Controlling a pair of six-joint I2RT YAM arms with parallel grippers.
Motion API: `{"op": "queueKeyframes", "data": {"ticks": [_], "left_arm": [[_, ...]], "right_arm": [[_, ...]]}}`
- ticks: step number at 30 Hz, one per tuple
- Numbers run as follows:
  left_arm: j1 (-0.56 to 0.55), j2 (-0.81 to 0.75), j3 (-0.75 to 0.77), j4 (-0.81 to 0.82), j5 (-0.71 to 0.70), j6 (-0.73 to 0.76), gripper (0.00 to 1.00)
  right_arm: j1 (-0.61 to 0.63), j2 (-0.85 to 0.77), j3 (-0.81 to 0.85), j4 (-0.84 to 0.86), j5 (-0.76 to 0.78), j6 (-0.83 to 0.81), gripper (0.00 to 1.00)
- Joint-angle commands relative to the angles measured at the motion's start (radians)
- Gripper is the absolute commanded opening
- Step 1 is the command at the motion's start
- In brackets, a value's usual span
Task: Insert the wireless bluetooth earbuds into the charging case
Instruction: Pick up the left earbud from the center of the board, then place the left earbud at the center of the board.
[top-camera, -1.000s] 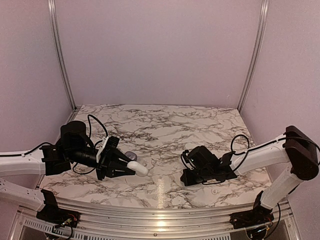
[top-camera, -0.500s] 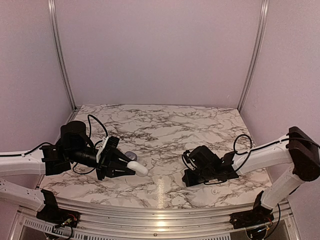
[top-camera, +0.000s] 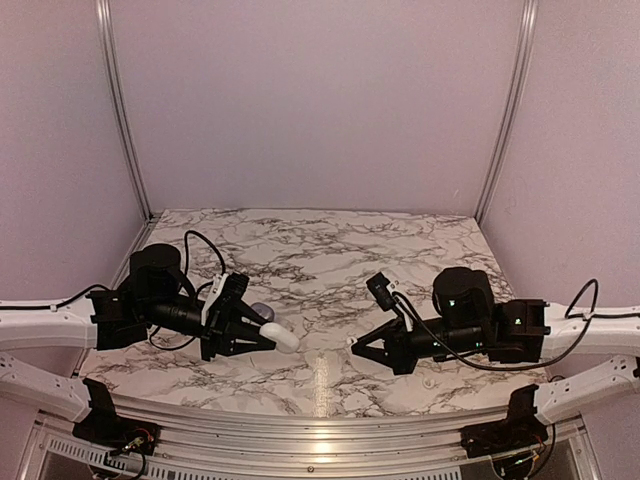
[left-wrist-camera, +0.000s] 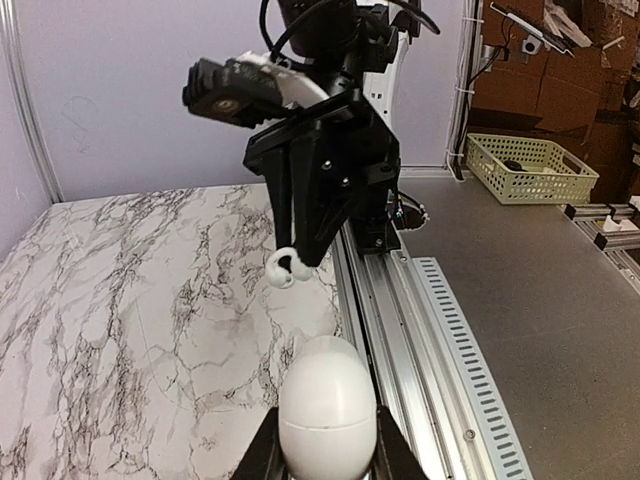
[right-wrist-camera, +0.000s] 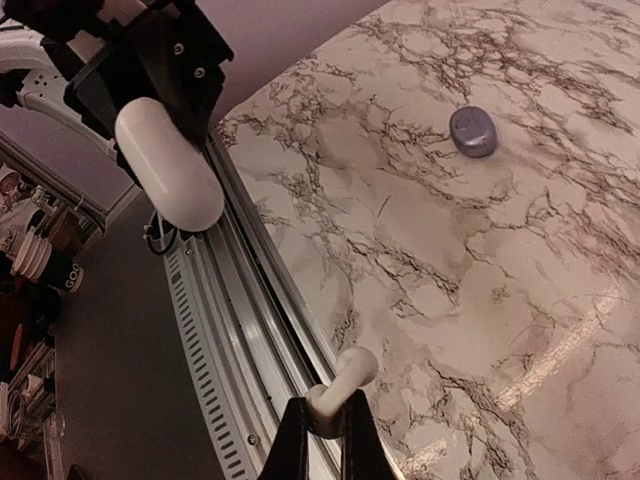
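Two small things are up off the table (top-camera: 330, 260), one in each arm. The left gripper (top-camera: 265, 337) is pinching the charging case (left-wrist-camera: 326, 400) by its sides, so the white, egg-smooth shell pokes out ahead of the fingers towards the other arm. The right gripper (right-wrist-camera: 325, 430) is pressed together on an earbud (right-wrist-camera: 345, 378), which looks white from here. It is nipped low down, and its rounded head stands free above the fingertips.

I'd say both pieces are light, hard and glossy, so they could squirt out of a grip that is off-centre. The case looks best held across its broad middle, as it is now. The bud looks best held by its lower end, which leaves the head free to go in first. No wells show in any view, and I can't tell whether the case is open on a face turned away from the cameras.

A small greyish-lavender oval (right-wrist-camera: 472, 131) lies flat on the marble behind the left gripper, and I can't tell what it is.

The two grippers face each other, near but apart, and nothing stands in the gap between them. Both hang towards the front of the table, close to the aluminium rail (left-wrist-camera: 400, 300). A dropped bud could well bounce off the marble and into the rail's slots. There is more open marble towards the back wall.
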Motion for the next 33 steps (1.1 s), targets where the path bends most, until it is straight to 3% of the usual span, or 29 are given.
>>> {"op": "queueKeyframes", "data": {"ticks": [1,7,15,33], "left_arm": [[-0.002,0.042,0.055,0.003,-0.019,-0.059,0.0],[-0.002,0.08,0.078,0.003,0.0,-0.101,0.0],[-0.012,0.138,0.106,0.002,0.051,-0.112,0.0],[-0.015,0.137,0.106,-0.01,0.073,-0.092,0.0]], "right_arm": [[0.111,-0.055,0.046,0.011,0.02,-0.059,0.0],[0.249,0.067,0.126,0.054,0.078,-0.137,0.0],[0.266,0.268,0.299,0.037,0.107,-0.188,0.0],[0.264,0.208,0.316,-0.004,0.237,-0.187,0.0]]}}
